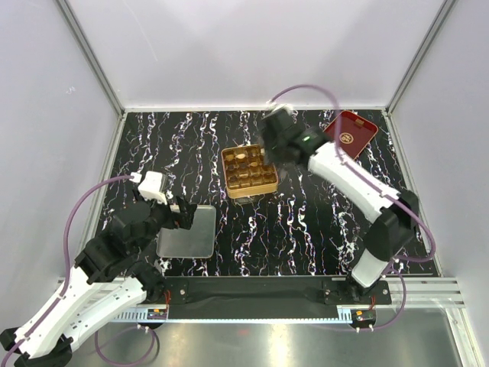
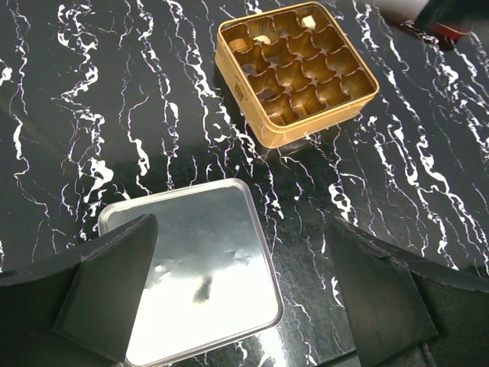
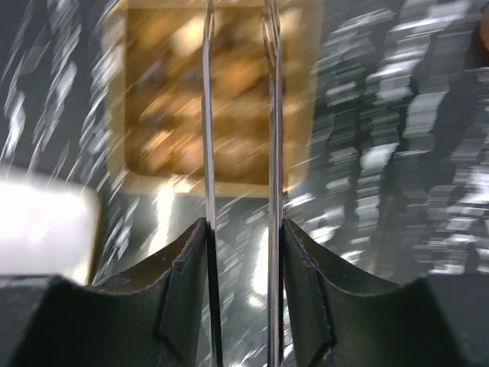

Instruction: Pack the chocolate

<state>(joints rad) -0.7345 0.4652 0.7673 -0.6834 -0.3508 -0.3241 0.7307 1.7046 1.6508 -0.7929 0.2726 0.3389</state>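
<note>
Left gripper (image 2: 241,229) wide open above silver lid (image 2: 191,252) at lower frame, right gripper (image 3: 241,229) narrowed on tweezers (image 3: 208,115) by gold tin (image 2: 263,130) at upper centre, chocolate (image 2: 261,37) in few top cells only (most bare), packing judged barely begun.

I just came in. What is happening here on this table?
Chocolate pieces are being packed into a gold grid tin; a few lie in its far cells. The right gripper holds tweezers over the tin, and its view is blurred. The left gripper hangs open above a flat silver tray.
</note>
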